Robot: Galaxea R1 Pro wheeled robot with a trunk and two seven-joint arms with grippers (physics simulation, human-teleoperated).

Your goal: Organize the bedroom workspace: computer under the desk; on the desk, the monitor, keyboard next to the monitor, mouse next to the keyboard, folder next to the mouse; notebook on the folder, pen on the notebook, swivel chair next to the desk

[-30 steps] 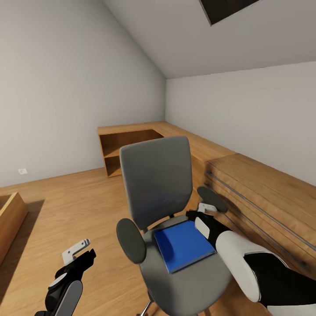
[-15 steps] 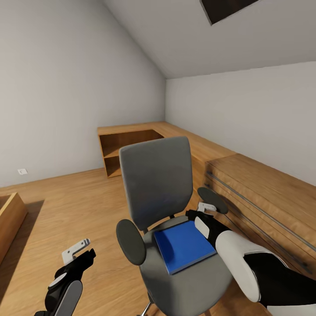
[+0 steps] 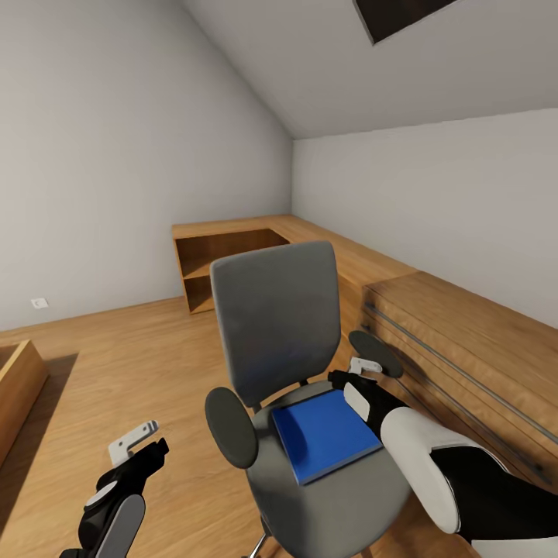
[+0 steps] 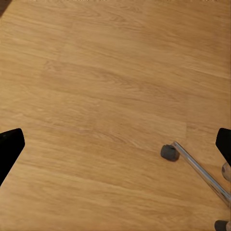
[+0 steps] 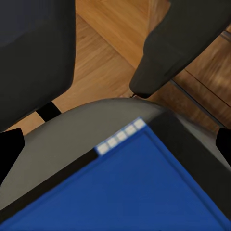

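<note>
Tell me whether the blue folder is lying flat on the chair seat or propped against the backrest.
Lying flat. The folder rests on the swivel chair's seat, clear of the backrest, with the right gripper at its far corner.

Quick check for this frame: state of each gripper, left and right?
Left gripper: open, empty, over the wooden floor.
Right gripper: open, holding nothing, poised over the folder on the swivel chair.
</note>
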